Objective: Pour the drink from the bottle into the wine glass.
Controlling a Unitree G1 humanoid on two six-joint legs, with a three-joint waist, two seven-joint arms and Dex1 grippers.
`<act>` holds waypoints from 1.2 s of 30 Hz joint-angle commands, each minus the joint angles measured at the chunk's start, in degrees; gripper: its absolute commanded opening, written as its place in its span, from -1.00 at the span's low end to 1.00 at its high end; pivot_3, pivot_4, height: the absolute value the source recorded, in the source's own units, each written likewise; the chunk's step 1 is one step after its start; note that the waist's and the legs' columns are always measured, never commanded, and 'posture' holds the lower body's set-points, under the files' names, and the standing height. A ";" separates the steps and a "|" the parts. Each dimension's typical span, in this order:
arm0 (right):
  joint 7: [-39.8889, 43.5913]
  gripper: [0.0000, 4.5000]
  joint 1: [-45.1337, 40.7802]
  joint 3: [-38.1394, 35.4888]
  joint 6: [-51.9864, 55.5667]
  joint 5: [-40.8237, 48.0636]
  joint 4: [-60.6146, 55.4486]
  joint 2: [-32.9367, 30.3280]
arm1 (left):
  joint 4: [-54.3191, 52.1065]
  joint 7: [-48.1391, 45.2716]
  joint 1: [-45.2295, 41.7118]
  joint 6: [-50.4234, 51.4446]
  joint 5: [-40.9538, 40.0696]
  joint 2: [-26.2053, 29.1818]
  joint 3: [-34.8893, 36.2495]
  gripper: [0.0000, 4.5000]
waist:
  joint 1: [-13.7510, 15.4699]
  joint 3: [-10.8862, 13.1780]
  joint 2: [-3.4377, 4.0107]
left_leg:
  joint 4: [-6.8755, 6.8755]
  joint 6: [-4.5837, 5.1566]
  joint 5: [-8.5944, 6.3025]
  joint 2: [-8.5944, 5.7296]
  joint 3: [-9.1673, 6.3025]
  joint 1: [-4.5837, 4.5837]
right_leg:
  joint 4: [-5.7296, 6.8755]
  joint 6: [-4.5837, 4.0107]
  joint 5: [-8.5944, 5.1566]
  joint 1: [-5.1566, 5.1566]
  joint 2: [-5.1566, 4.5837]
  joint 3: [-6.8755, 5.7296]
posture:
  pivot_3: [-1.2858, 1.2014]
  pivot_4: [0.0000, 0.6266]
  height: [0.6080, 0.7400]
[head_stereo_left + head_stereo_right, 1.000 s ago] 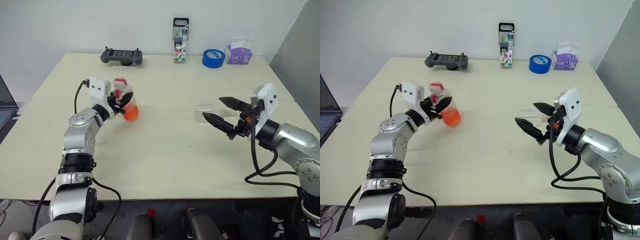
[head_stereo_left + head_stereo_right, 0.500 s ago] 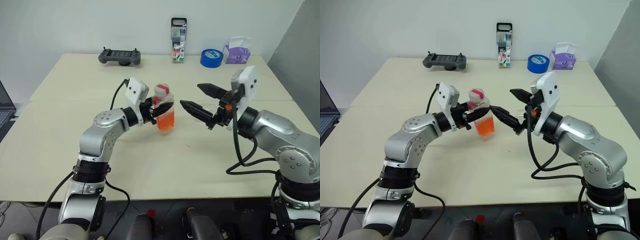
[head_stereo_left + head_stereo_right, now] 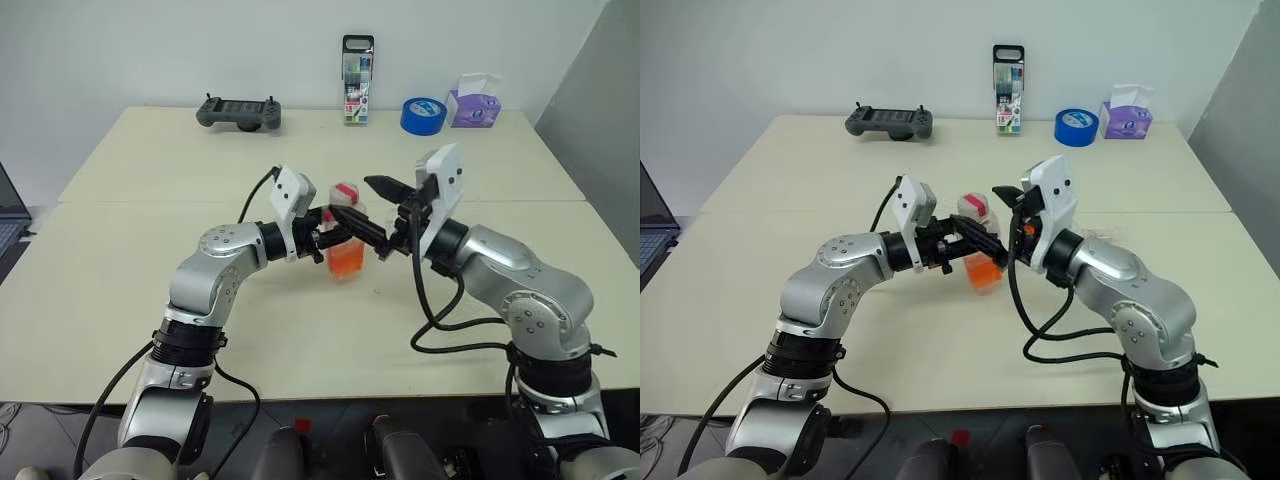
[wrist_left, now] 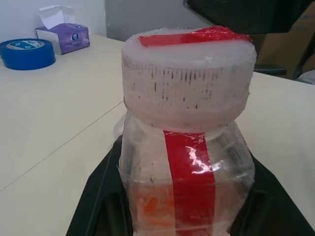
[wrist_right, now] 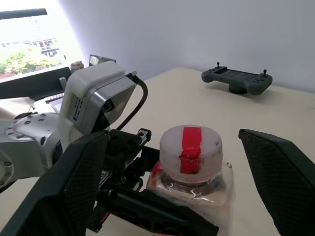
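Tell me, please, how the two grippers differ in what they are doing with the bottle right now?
The left gripper is shut on the bottle body, holding it upright above the table; the right gripper is open, its fingers spread either side of the cap without touching it. Both meet at the bottle, from opposite sides.

Clear bottle [image 4: 187, 162] with red strip [image 4: 189, 167], whitish cap [image 5: 191, 147], orange drink [image 3: 346, 262]; blue tape roll [image 3: 422, 115]; purple tissue box [image 3: 475, 108].
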 commanded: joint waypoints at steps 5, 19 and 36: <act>2.44 1.00 -1.66 1.03 -2.29 -2.84 0.58 0.88 | -2.74 -1.58 -1.59 -1.38 -1.37 -0.43 0.10 -0.19 | -0.02 0.00 0.00 | -0.01 0.00 0.00 0.00 0.00 0.00 | 0.00 0.00 0.00 0.00 0.00 0.00 | 0.03 -0.52 1.00; 4.14 0.28 -2.37 0.27 -2.21 -3.66 2.04 2.75 | -2.78 -1.92 -2.13 -0.87 -1.35 -0.67 0.27 -0.19 | -0.03 0.00 0.00 | 0.00 0.00 0.00 -0.01 0.00 0.00 | -0.01 0.00 0.00 0.00 0.00 0.00 | 0.03 -0.52 1.00; 35.15 -0.19 -10.59 2.62 -12.80 -4.86 14.90 -9.25 | -11.30 -11.02 -0.68 3.48 -8.95 3.35 -0.76 -0.19 | -0.48 0.05 0.07 | -0.02 0.01 0.00 -0.02 0.11 0.03 | -0.04 0.01 -0.01 -0.01 0.01 -0.06 | 0.03 -0.52 1.00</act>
